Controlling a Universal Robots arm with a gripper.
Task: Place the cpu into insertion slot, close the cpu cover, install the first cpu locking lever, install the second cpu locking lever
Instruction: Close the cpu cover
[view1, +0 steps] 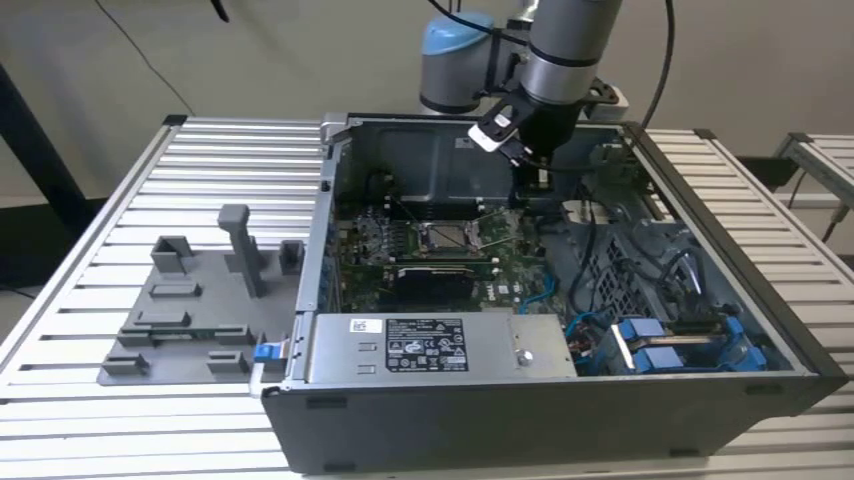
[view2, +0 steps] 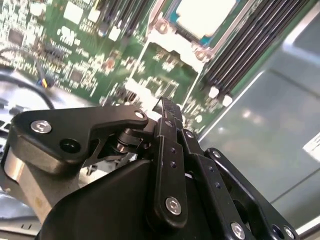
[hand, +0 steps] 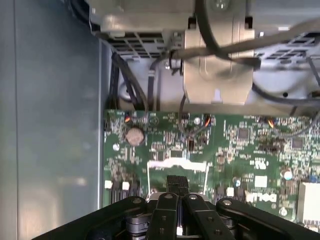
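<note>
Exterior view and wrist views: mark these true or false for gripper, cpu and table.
1. The gripper is inside the open computer case. True.
2. The gripper grips the cpu. False: it is shut on nothing; the cpu lies on the green motherboard.
3. A grey fixture lies at the exterior view's left of the case. True.
4. The table is a green mat. False: it is pale and slatted.

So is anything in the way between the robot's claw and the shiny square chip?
Yes. In the second wrist view, the end of the socket's metal frame and its thin levers lie between the gripper and the cpu.
</note>
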